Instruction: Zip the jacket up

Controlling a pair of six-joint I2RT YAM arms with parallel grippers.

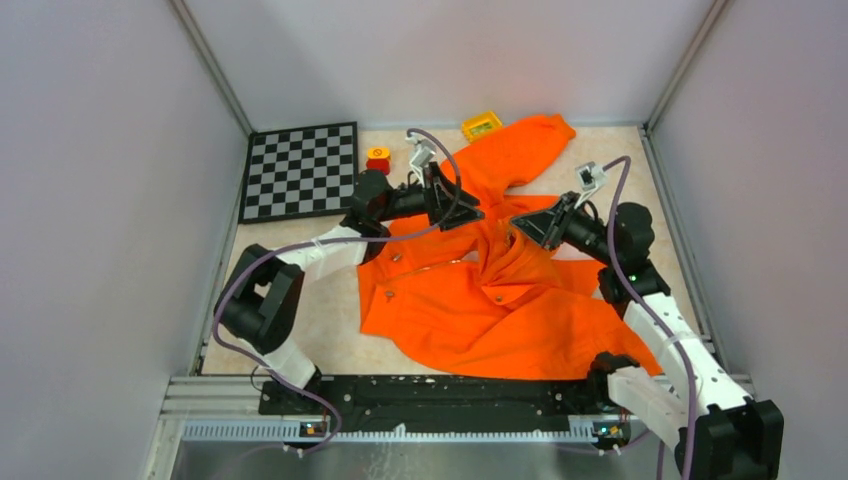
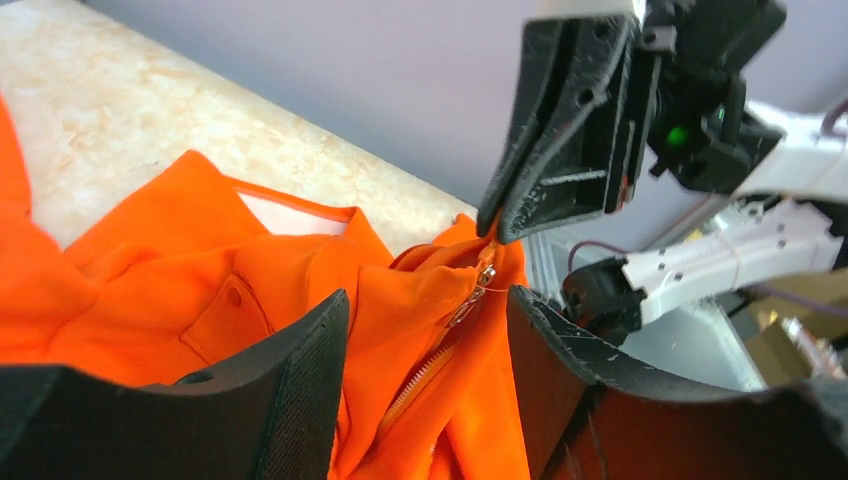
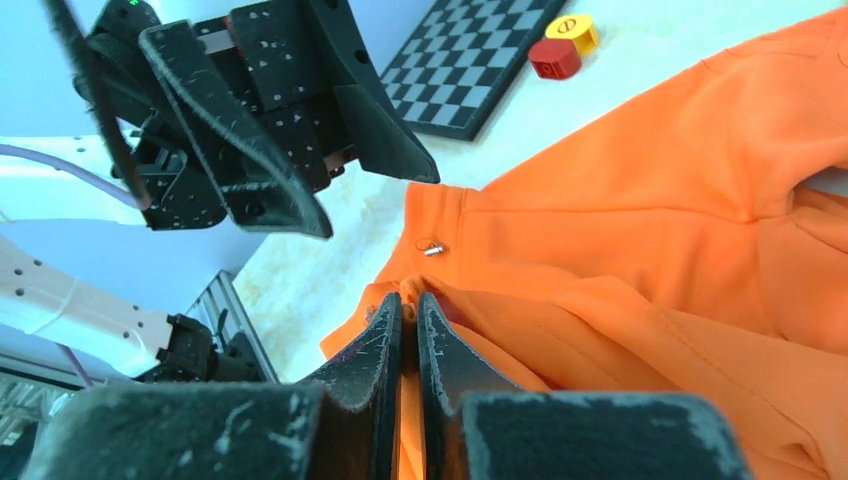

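Note:
The orange jacket (image 1: 470, 290) lies crumpled on the table, one sleeve reaching to the back. My right gripper (image 1: 522, 226) is shut on a fold of jacket fabric (image 3: 520, 300) at the top of the zipper; in the right wrist view (image 3: 408, 300) its fingers pinch the orange edge. My left gripper (image 1: 458, 207) is open and hovers just left of it. In the left wrist view (image 2: 428, 295) its fingers straddle the metallic zipper (image 2: 440, 350) and silver slider (image 2: 487, 274) without touching them. The right gripper (image 2: 495, 225) holds the cloth just above the slider.
A checkerboard (image 1: 300, 172) lies at the back left, with a red and yellow block (image 1: 378, 159) beside it. A yellow object (image 1: 482, 125) sits at the back wall, beside the sleeve. Walls enclose the table on three sides.

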